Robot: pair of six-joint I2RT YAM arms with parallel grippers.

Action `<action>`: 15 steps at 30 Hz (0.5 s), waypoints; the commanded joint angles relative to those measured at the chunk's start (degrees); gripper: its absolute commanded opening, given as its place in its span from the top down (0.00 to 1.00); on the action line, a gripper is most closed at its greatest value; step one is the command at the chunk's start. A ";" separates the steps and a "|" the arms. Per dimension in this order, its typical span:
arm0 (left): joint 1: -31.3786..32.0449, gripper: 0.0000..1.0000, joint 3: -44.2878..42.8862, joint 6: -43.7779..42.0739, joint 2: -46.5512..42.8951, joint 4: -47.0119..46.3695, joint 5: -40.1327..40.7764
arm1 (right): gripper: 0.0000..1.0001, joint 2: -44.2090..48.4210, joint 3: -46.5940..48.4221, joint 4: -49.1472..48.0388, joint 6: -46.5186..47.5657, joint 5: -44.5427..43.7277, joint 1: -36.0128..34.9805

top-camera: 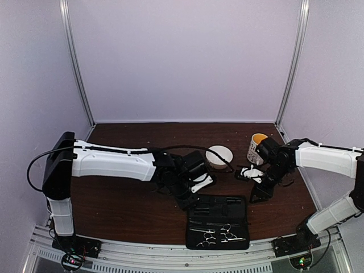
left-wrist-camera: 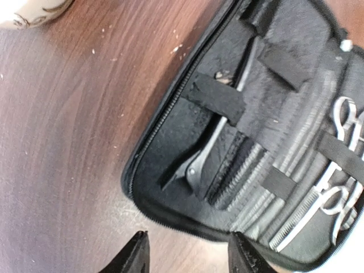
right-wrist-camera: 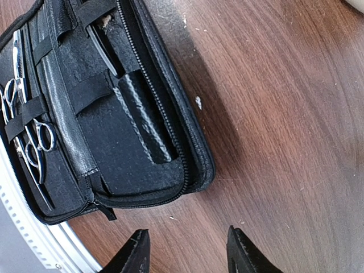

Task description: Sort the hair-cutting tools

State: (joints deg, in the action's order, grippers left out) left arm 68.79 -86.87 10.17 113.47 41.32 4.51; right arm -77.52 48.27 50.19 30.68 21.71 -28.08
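At the near edge of the table (top-camera: 125,205) a black case (top-camera: 245,223) lies open and flat. From above, its far half is a dark blur. Two black sticks (top-camera: 219,201) there can barely be made out. The left wrist view shows one of them as a slim clip (left-wrist-camera: 200,165) tucked under an elastic strap. The right edge of that view cuts off the scissors (left-wrist-camera: 346,170), and its top left corner cuts off a pale thing (left-wrist-camera: 31,11) whose dark marks are too blurred to read. The right wrist view shows a thicker stick (right-wrist-camera: 145,122) with a woven sheen lying in the case, and a thinner one (right-wrist-camera: 105,51) beside it, partly under a strap.

Both scissors (top-camera: 219,236) are slim, bright silver and ring-handled. They lie side by side in the near half of the case, held under straps, and the right wrist view (right-wrist-camera: 28,139) sees them the same way.

The left gripper (top-camera: 192,198) hangs over the far left corner of the case, its fingers (left-wrist-camera: 139,256) apart with only table between them. The right gripper (top-camera: 259,193) hangs just off the right side of the case, likewise spread and holding nothing (right-wrist-camera: 187,256).

A white bowl (top-camera: 219,155) and a cup (top-camera: 256,147) with a yellow inside stand farther back.
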 commanded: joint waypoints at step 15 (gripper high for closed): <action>-2.96 0.73 -3.34 -8.56 2.71 1.05 -13.31 | 0.52 -5.33 0.16 0.12 0.26 0.36 -0.39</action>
State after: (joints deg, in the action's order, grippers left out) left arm 65.93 -88.25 2.39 114.89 43.42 -6.85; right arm -81.97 47.94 49.93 30.72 21.82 -28.23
